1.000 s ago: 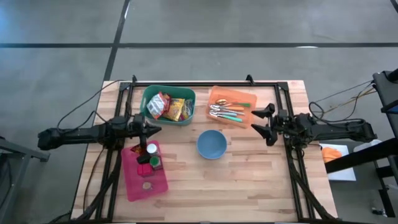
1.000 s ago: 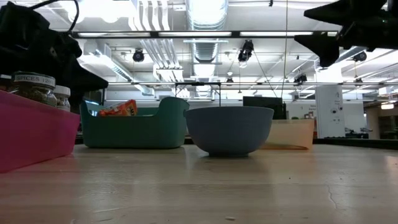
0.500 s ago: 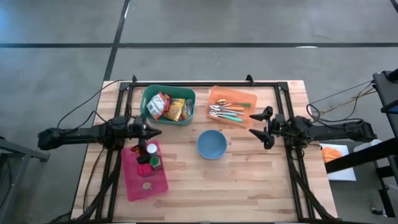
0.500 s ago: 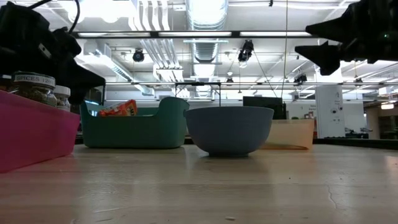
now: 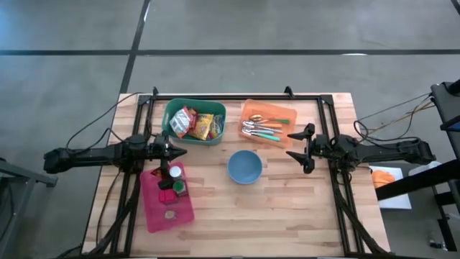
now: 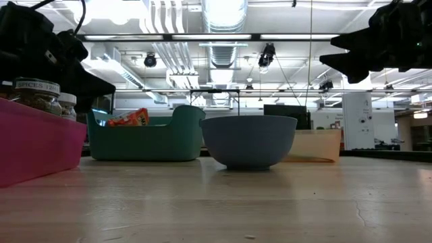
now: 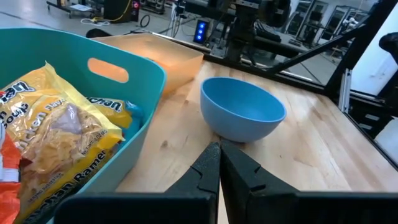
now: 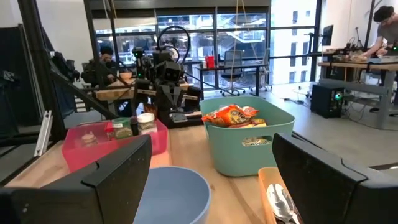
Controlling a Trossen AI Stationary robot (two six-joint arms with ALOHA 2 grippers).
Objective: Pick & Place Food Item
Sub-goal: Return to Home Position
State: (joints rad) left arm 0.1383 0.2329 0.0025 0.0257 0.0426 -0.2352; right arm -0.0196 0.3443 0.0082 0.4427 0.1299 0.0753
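A teal bin at the table's far left-centre holds food packets: a yellow ramen packet and an orange snack bag. A blue bowl stands mid-table. My left gripper hovers shut and level between the bin and a pink tray, pointing toward the bowl. My right gripper hovers open to the right of the bowl, above table height, facing the bowl and bin. Nothing sits between its fingers.
A pink tray with spice jars lies at the near left. An orange tray of cutlery lies far right of the bin. A black frame runs along the table's far edge and sides. Bare wood spreads near the bowl. People sit in the room beyond.
My right gripper has sunk a little toward the table and tipped its fingers downward, staying open. The bowl, bin and trays have not moved.
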